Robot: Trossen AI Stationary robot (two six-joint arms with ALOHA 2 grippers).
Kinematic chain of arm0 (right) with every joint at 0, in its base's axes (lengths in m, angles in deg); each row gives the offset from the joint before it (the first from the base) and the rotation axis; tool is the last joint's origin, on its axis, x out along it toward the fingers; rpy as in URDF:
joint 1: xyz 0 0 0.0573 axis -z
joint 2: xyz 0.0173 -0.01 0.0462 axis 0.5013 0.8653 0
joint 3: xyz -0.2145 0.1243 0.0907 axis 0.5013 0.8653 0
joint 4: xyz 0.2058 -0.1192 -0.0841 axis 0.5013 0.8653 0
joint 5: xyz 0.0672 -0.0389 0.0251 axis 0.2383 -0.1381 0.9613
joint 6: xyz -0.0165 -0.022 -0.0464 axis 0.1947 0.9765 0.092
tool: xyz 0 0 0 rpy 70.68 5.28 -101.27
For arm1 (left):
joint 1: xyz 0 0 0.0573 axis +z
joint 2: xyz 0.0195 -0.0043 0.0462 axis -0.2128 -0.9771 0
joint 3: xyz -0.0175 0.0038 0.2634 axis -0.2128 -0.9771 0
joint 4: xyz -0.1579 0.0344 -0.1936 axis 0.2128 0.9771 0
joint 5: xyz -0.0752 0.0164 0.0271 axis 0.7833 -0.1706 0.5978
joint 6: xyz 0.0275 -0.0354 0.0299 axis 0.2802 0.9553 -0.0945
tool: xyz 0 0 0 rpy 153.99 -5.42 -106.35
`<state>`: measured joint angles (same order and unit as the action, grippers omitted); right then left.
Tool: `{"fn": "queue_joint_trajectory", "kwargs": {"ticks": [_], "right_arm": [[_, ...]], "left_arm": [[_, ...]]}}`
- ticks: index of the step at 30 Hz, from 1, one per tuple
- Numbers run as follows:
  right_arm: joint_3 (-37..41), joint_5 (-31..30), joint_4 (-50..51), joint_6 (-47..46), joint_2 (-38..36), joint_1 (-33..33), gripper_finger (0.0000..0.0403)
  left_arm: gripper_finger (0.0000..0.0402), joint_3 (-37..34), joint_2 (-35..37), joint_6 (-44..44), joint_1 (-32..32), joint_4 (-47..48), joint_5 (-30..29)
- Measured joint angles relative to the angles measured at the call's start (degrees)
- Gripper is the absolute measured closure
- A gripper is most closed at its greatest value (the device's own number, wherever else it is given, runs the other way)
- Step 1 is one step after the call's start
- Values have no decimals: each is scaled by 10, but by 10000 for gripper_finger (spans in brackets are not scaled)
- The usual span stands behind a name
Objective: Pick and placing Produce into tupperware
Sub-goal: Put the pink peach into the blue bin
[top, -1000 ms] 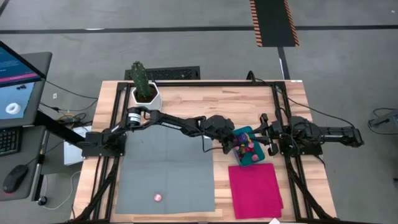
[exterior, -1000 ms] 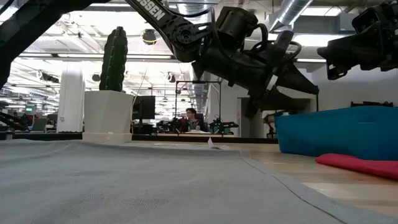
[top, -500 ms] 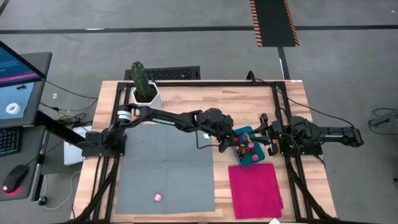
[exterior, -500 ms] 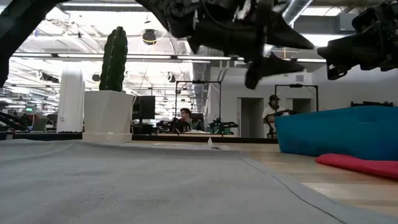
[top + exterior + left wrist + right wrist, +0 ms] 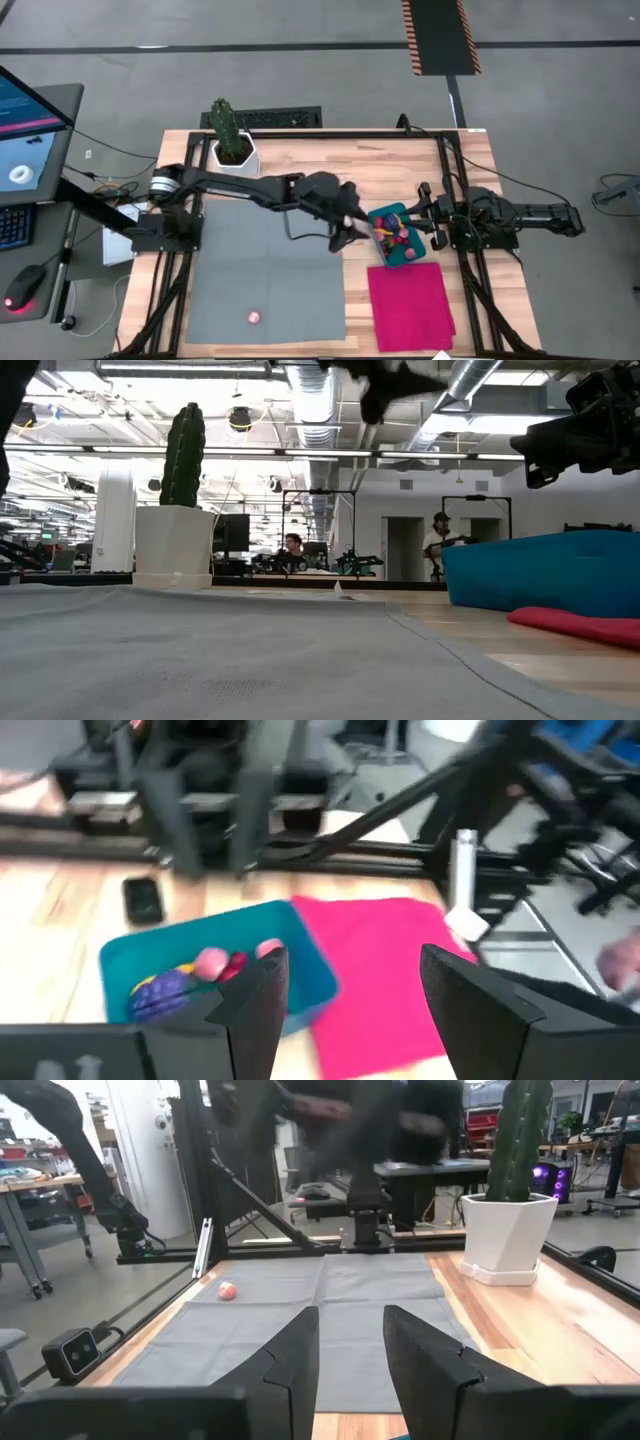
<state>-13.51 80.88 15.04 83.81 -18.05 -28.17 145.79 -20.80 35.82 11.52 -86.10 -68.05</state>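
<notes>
The left claw is pulling back from the teal tub and is now hanging higher up, close by the tub's near rim, where a second ago it was reaching lower over the rim. Its fingers are standing spread with nothing between them, and in the left wrist view the tub is sitting just ahead of them beside the magenta cloth, holding a purple piece, a pink one and something red and yellow. In the low view the arm has risen almost out of the top of the picture, having filled the middle of it a second ago. That looks like a drop just completed: the piece is in the tub and the arm is freeing itself for another trip. One small pink fruit is lying alone on the grey mat, well apart from the tub, and is probably the next target. The right claw is waiting on the far side of the tub, its fingers standing a little apart and gripping nothing. The cactus in its white pot is standing at the back of the tabletop, clear of the work.
</notes>
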Motion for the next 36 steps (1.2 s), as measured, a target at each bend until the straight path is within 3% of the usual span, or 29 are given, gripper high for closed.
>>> {"fn": "queue_joint_trajectory", "kwargs": {"ticks": [6,17,28,31,36], "right_arm": [[0,0,0,0,0,0,265],[0,0,0,0,0,0,265],[0,0,0,0,1,0,266],[0,0,0,0,1,0,266],[0,0,0,0,1,0,264]], "left_arm": [[184,-92,104,2,-42,-62,-23],[184,-381,344,15,-124,-240,-128],[184,-520,513,120,-215,-120,-261],[184,-532,526,116,-250,-69,-262],[184,-534,513,190,-312,12,-262]]}}
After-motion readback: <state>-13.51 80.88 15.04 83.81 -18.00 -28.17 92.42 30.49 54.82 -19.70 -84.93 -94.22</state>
